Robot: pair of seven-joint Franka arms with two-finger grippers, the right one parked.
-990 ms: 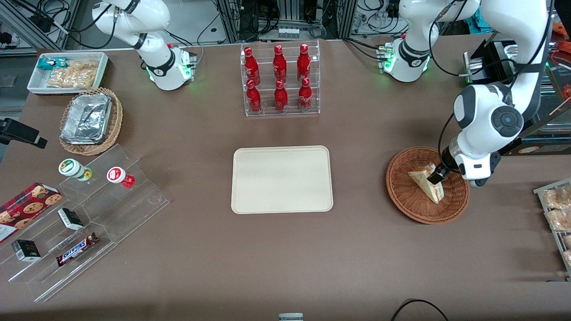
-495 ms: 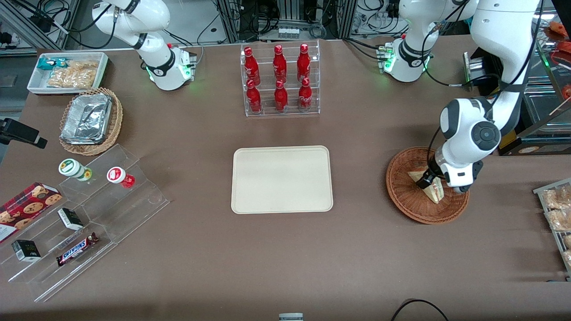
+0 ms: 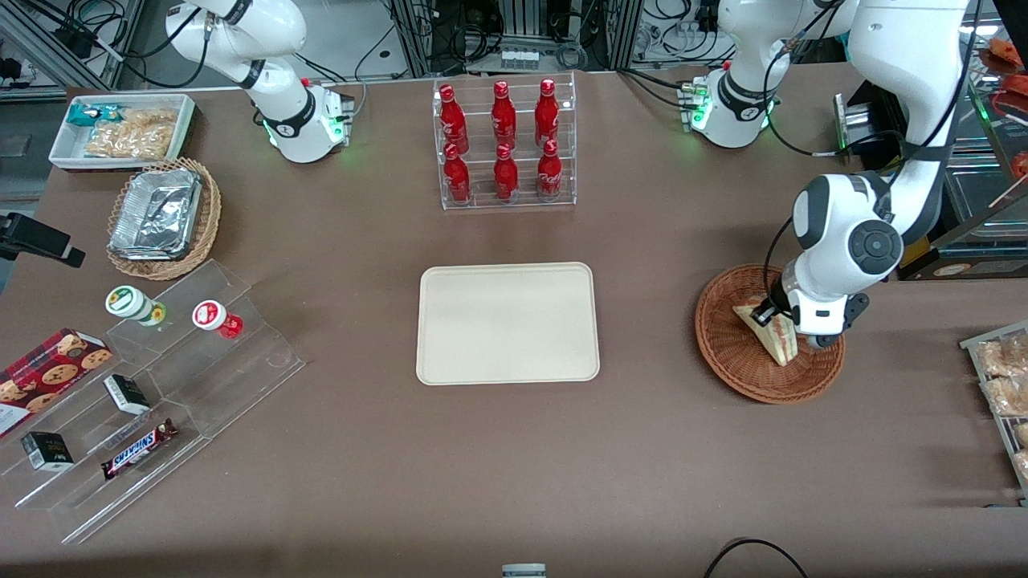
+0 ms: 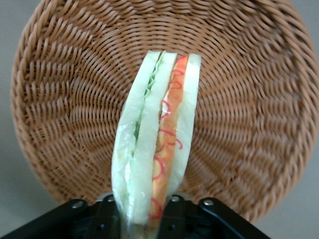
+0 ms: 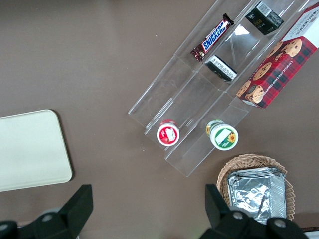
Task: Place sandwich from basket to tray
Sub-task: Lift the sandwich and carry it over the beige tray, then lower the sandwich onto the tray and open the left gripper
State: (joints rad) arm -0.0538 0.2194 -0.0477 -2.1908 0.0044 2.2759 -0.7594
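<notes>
The sandwich (image 3: 773,335), a pale bread wedge with red and green filling, stands on edge in the reddish-brown wicker basket (image 3: 727,353) toward the working arm's end of the table. My gripper (image 3: 767,315) is down in the basket, shut on the sandwich's upper end. In the left wrist view the sandwich (image 4: 155,149) rises from between the black fingers (image 4: 107,215), pinched on both bread faces, with the basket (image 4: 249,124) weave under it. The gripper (image 4: 148,219) holds nothing else. The cream tray (image 3: 507,323) lies bare at the table's middle.
A clear rack of red bottles (image 3: 504,144) stands farther from the camera than the tray. Toward the parked arm's end are a foil-filled tan basket (image 3: 165,217), a white snack bin (image 3: 120,128) and acrylic steps with snacks (image 3: 161,377). Packaged pastries (image 3: 1004,377) lie beside the basket.
The wrist has shifted over the basket toward the tray and settled on the sandwich. In the last half second the sandwich has stayed in the basket as the gripper closed on it.
</notes>
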